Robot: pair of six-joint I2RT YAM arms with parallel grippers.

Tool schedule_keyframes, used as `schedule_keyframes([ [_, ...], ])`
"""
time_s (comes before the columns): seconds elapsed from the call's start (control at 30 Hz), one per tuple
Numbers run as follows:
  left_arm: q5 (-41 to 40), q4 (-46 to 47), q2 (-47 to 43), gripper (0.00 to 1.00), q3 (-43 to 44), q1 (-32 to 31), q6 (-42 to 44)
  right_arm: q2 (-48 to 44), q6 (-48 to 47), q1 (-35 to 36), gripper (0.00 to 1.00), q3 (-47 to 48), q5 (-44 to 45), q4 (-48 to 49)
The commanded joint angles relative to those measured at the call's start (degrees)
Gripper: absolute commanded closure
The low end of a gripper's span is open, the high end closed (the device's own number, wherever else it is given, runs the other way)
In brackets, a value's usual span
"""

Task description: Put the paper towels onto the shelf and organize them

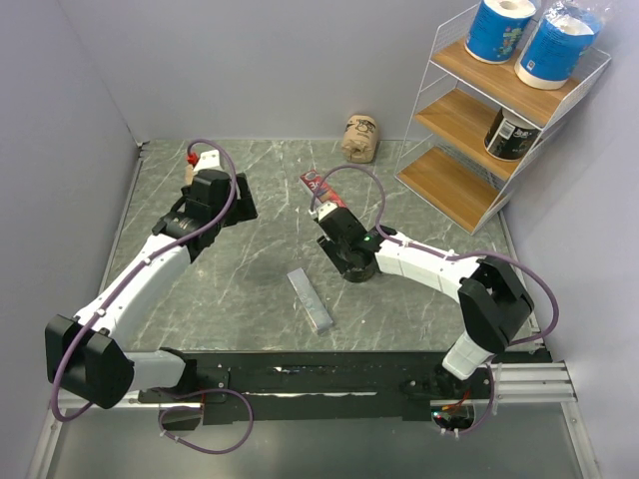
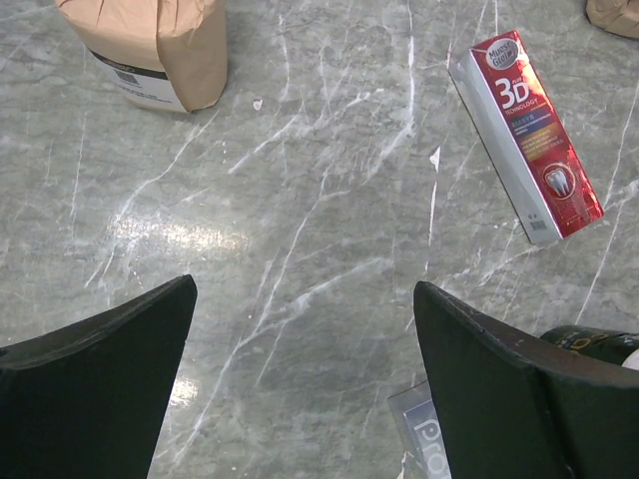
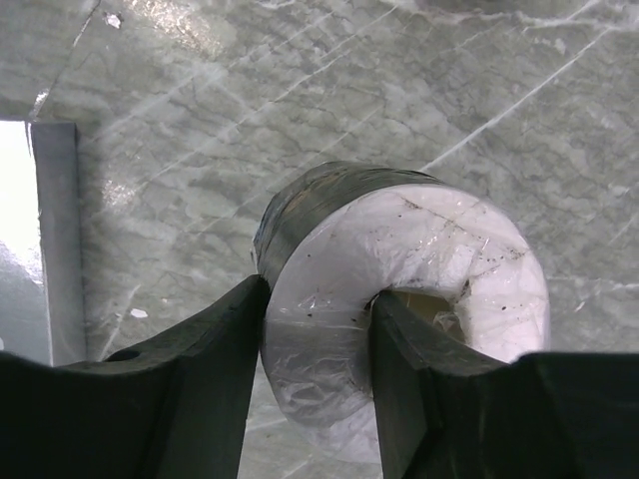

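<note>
R tool (image 3: 318, 304) clenched on black roll (image 3: 429, 249) wall, one finger in core; lift straight, carry to shelf (image 1: 454, 185) upper right. L tool (image 2: 305, 339) released.

robot lab cell: grey walls (image 1: 250, 60), marbled tabletop (image 1: 262, 235)

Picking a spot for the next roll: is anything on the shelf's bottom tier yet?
No, the bottom tier is bare wood; two blue rolls stand on the top tier and a black roll sits on the middle tier.
</note>
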Motion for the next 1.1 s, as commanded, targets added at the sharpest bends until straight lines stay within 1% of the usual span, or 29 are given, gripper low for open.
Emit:
schedule_keyframes([
  [0.0, 0.37, 1.29, -0.57, 0.04, 2.43, 0.42, -1.26, -1.95, -6.82, -0.17, 0.54, 2.28, 2.18, 0.0],
  [0.07, 0.37, 1.29, -0.92, 0.03, 2.43, 0.68, -1.43, -4.67, -11.39, -0.17, 0.59, 1.93, 1.13, 0.79],
  [0.13, 0.11, 1.29, -1.36, 0.04, 2.35, 0.95, -1.44, -6.61, -14.3, -0.17, 0.62, 1.84, 1.3, 1.23],
  [0.3, 0.72, 1.55, -1.98, 0.03, 2.17, 1.3, -1.79, -10.83, -23.97, -1.48, 0.65, 5.7, 5.16, 1.14],
  [0.4, 1.16, 1.64, -2.42, 0.03, 2.08, 1.47, -1.87, -10.84, -29.69, -6.31, 0.65, 11.49, 7.01, 2.9],
  [0.43, 1.25, 1.73, -2.77, 0.03, 1.91, 1.47, -1.87, -10.66, -30.57, -9.98, 0.65, 13.08, 6.58, 3.77],
  [0.47, 1.34, 1.81, -2.77, 0.04, 1.91, 1.47, -1.79, -10.14, -31.8, -11.75, 0.65, 16.05, 5.88, 4.13],
  [0.53, 1.34, 1.81, -3.03, 0.03, 1.82, 1.65, -1.79, -9.7, -33.73, -14.48, 0.65, 18.01, 4.73, 6.58],
  [0.63, 0.99, 1.99, -3.03, 0.03, 1.55, 1.65, -1.96, -9.08, -39.88, -18.0, 0.65, 18.89, 4.12, 10.71],
  [0.67, 0.9, 1.73, -2.95, 0.04, 1.73, 1.74, -1.88, -7.95, -41.63, -20.01, 0.65, 20.46, 3.94, 10.99],
  [0.8, 1.33, 1.64, -2.33, 0.03, 1.64, 1.74, -2.31, -5.65, -44.37, -23.89, 0.65, 23.9, 3.06, 12.74],
  [0.9, 3.18, 1.55, -2.07, 0.04, 1.82, 1.82, -2.58, -4.86, -45.6, -25.3, 0.66, 24.78, 2.27, 14.77],
  [1.07, 2.75, 1.81, -2.94, 0.04, 1.55, 1.74, -2.58, -3.28, -47.19, -25.92, 0.66, 27.06, 1.31, 15.21],
])
